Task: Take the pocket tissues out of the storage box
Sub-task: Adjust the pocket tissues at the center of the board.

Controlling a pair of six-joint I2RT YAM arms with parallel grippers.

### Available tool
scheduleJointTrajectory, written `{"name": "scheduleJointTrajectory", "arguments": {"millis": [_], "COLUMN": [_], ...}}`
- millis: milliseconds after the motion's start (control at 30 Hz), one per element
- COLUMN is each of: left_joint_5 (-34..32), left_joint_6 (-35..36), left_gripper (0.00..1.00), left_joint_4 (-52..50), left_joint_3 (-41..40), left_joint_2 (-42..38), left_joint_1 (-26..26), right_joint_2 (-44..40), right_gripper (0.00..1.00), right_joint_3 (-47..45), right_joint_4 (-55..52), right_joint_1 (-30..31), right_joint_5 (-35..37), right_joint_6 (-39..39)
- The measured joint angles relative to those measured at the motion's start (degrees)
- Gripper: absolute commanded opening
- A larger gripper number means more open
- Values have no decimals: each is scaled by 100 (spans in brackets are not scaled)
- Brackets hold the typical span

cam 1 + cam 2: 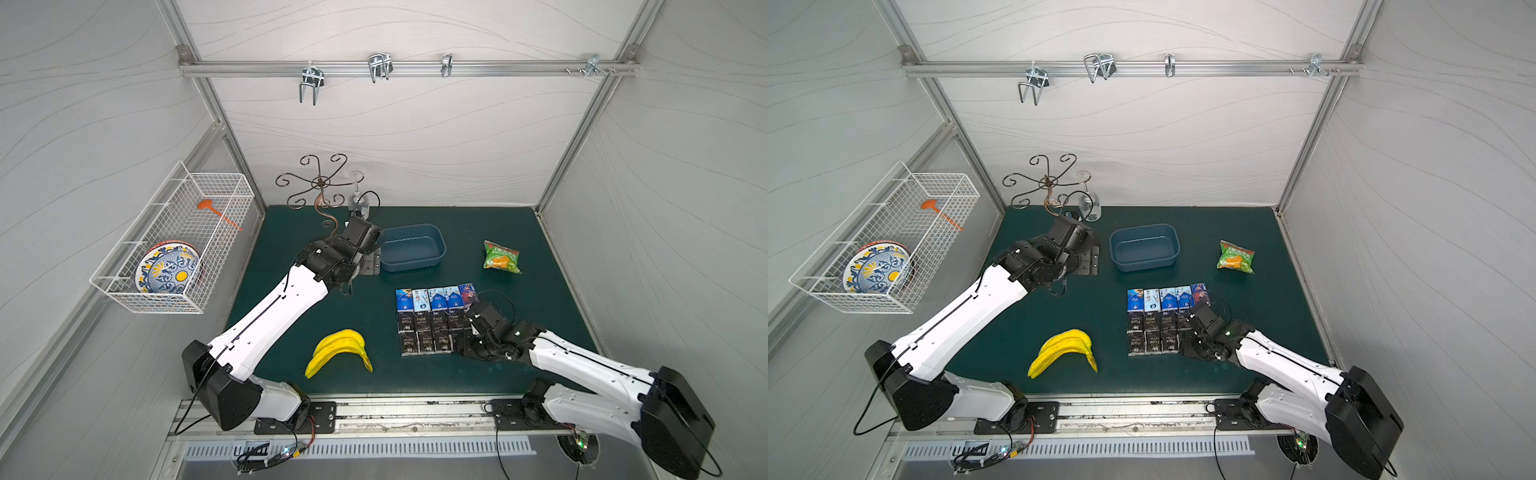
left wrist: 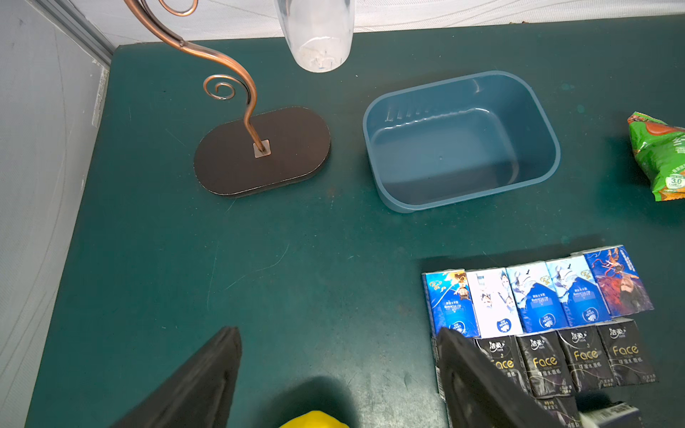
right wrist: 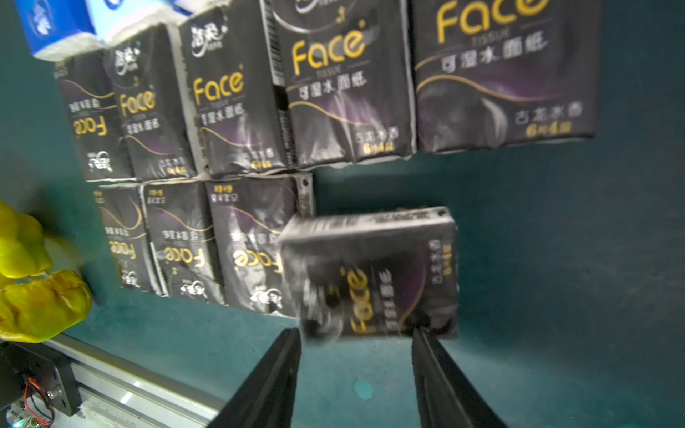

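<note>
The blue-grey storage box (image 1: 432, 266) (image 1: 1144, 266) (image 2: 393, 192) stands empty at the back middle of the green mat. The pocket tissues (image 1: 432, 320) (image 1: 1160, 318) (image 2: 537, 318) (image 3: 237, 111) lie in rows in front of it: blue-and-white ones behind, black "Face" ones nearer. At the right end of the nearest row my right gripper (image 1: 462, 348) (image 1: 1185, 347) (image 3: 356, 333) is open at the near end of one black packet (image 3: 370, 266), which is tilted over its neighbour. My left gripper (image 1: 371, 264) (image 1: 1090, 262) (image 2: 339, 341) hangs open beside the box's left side, holding nothing.
A yellow banana bunch (image 1: 340, 351) lies front centre, and a green-orange snack bag (image 1: 501, 257) sits to the right of the box. The scrolled metal stand (image 1: 322, 187) and a hanging glass (image 1: 359, 203) are at the back left. A white wire basket (image 1: 174, 241) holds a plate on the left wall.
</note>
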Motion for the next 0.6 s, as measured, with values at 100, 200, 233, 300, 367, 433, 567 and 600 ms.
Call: {"name": "scheduleJointTrajectory", "arguments": {"millis": [100,200,233,300,367,433,567,600], "left_joint_5": [0,0,2,2,4,7,9,7], "left_joint_6": [0,0,-2,-13,-20,-22,-22,-22], "left_gripper": [87,87,87,87,87,87,87,87], "left_joint_4": [0,0,0,2,2,2,2,2], "left_joint_3": [0,0,0,0,0,0,0,0], "left_joint_2": [0,-4,-9,-17,-26,-31,-33,-33], "left_joint_1": [0,0,0,0,-7,-17,-37,-44], "right_joint_2": [-66,-271,-348,-476,-535,-544,-546,-549], "right_gripper": [55,55,55,55,55,54,52,51], "right_joint_3": [-94,-184,-195,-205,-208,-212,-302,-343], "right_joint_4": [-13,-131,-170,-238,-269,-269,-177,-120], "right_joint_1": [-192,-374,-422,-518,-568,-595,-597,-597], "right_joint_5": [13,35,37,35,33,13,-114,-170], "right_joint_6": [-17,-59,-76,-118,-140,-149,-98,-52]}}
